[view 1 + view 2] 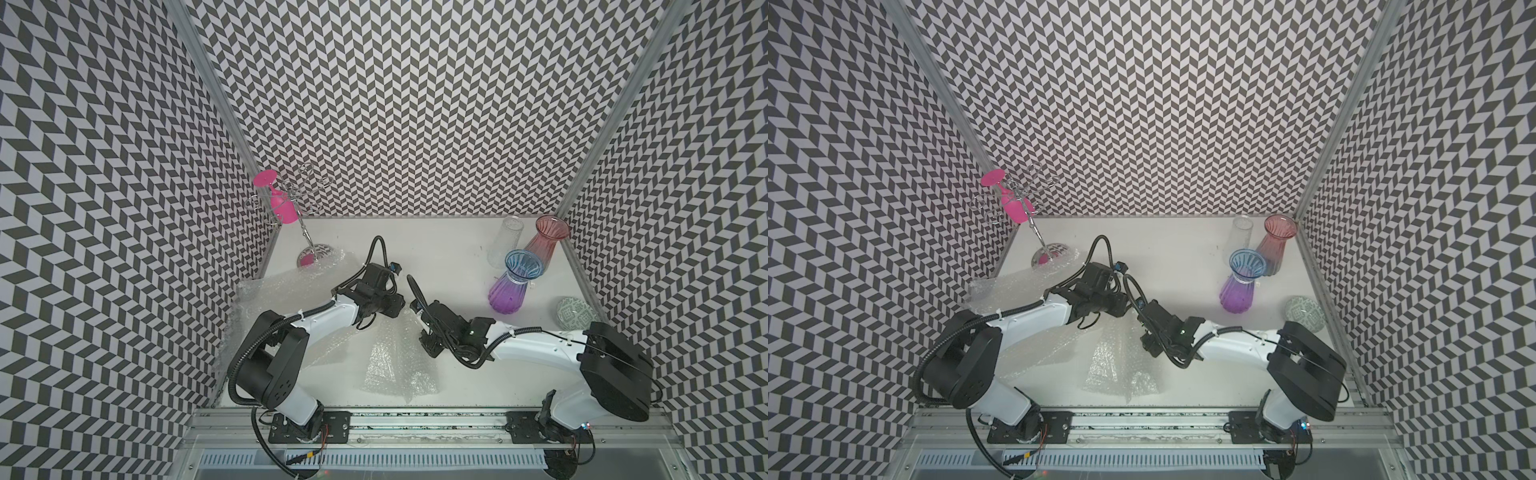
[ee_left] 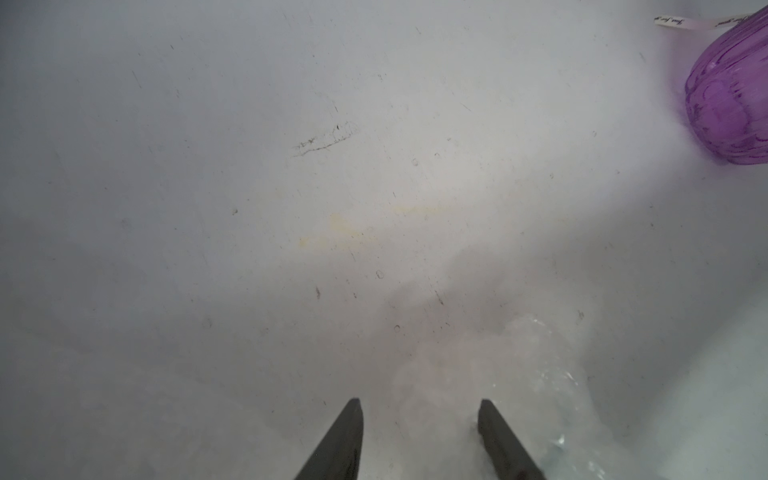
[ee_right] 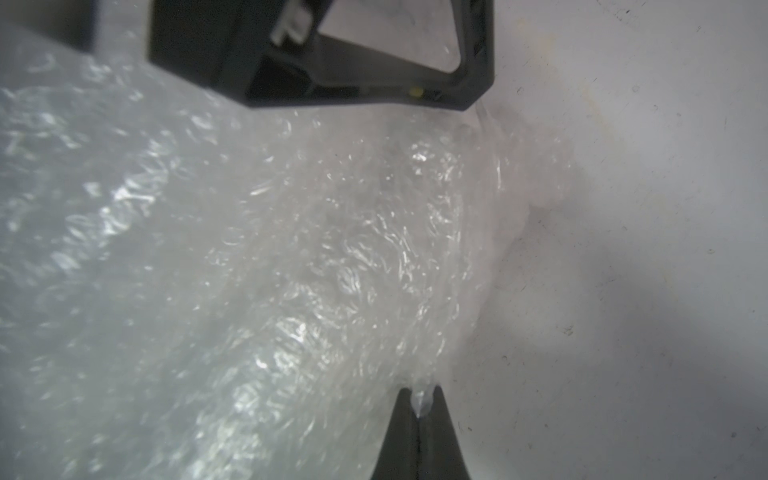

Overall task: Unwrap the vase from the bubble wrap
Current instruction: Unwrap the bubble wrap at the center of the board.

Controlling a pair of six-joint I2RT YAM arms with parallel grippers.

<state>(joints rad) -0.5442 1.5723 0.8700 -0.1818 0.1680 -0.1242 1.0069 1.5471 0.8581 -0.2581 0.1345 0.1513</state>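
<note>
Right wrist view has the right gripper (image 3: 420, 394) pressed together on a small tuft at the edge of the clear, glossy, crinkled bubble wrap (image 3: 291, 249), with the white tabletop (image 3: 644, 249) bare beside it. Left wrist view has the left gripper (image 2: 419, 402) with its black fingers apart. The same sheet lies between and past them, and they clamp nothing. In both top views this sheet lies as a flattened tent on the tabletop, near the purple-and-blue ribbed glass vase (image 1: 509, 291), on the side toward the arms' bases. Nothing shows inside its folds. That vase stands upright and bare, so I judge the unwrapping all but finished and the step in hand to be clearing the sheet away. The next move calls for the left fingers to close on the wrap or back off, and for a pull directed away from the purple vase so it is not tipped. Just behind that vase stand a pink ribbed glass vase (image 1: 544, 245) and a clear glass vase (image 1: 505, 243); all three look empty. A second bubble-wrap sheet (image 1: 286, 286) lies well apart from the purple vase, beyond the left arm
</note>
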